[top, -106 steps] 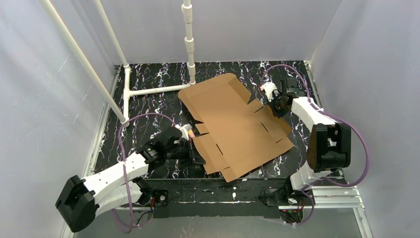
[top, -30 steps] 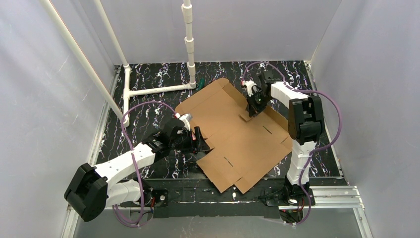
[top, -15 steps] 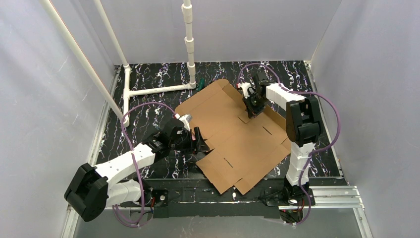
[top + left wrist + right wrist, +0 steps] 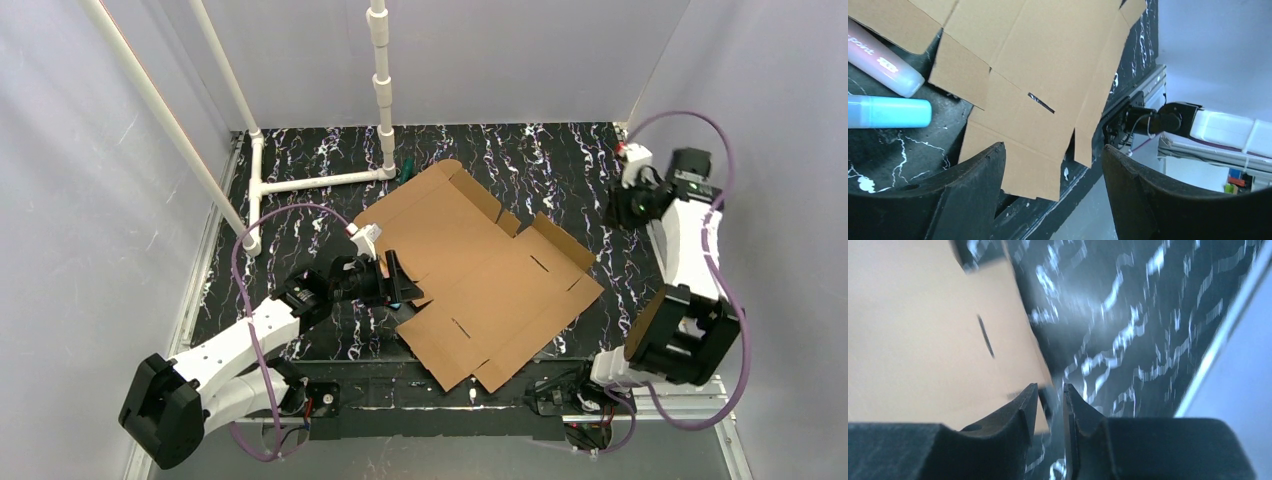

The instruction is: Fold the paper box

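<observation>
Two arms flank the paper box (image 4: 480, 270), which lies unfolded and flat mid-table (image 4: 300, 215). The left arm reaches low, its left gripper (image 4: 397, 280) spread wide at the sheet's left edge. The right arm stands folded upright, its right gripper (image 4: 614, 210) nearly pressed together, empty, beyond the right flap.

Paper box (image 4: 480, 280) lies flat, covering mid-table (image 4: 560, 170). A bare strip runs between its right edge and the right gripper (image 4: 620, 208), passable. White pipe frame (image 4: 320, 180) blocks the far left. Pink marker (image 4: 878, 60) and blue marker (image 4: 888, 112) crowd the box's left edge near the left gripper (image 4: 1053, 155); pink one possibly tucked under.
</observation>
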`<state>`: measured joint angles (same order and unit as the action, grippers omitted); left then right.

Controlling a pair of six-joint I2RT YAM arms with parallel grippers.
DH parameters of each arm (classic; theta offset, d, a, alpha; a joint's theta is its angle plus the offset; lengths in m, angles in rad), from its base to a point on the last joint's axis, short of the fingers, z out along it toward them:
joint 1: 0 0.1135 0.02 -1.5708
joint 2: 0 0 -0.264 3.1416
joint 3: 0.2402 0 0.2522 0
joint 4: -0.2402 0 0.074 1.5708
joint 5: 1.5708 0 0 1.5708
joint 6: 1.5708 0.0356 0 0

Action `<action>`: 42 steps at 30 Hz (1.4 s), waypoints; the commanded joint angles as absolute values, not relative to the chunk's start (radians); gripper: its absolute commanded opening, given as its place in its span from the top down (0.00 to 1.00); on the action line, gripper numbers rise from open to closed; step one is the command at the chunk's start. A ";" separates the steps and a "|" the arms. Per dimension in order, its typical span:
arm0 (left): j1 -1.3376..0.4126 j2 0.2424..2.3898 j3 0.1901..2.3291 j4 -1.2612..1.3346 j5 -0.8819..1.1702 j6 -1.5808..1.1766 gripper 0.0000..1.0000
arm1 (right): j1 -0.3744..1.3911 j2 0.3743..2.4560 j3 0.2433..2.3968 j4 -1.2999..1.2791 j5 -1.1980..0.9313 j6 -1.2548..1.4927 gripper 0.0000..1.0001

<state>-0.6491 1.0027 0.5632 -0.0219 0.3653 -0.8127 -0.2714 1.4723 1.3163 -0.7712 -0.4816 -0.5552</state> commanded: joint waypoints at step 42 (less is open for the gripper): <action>-0.649 1.050 0.443 0.055 0.479 -0.845 0.32 | -0.310 1.416 0.961 -1.108 -0.620 -1.033 0.67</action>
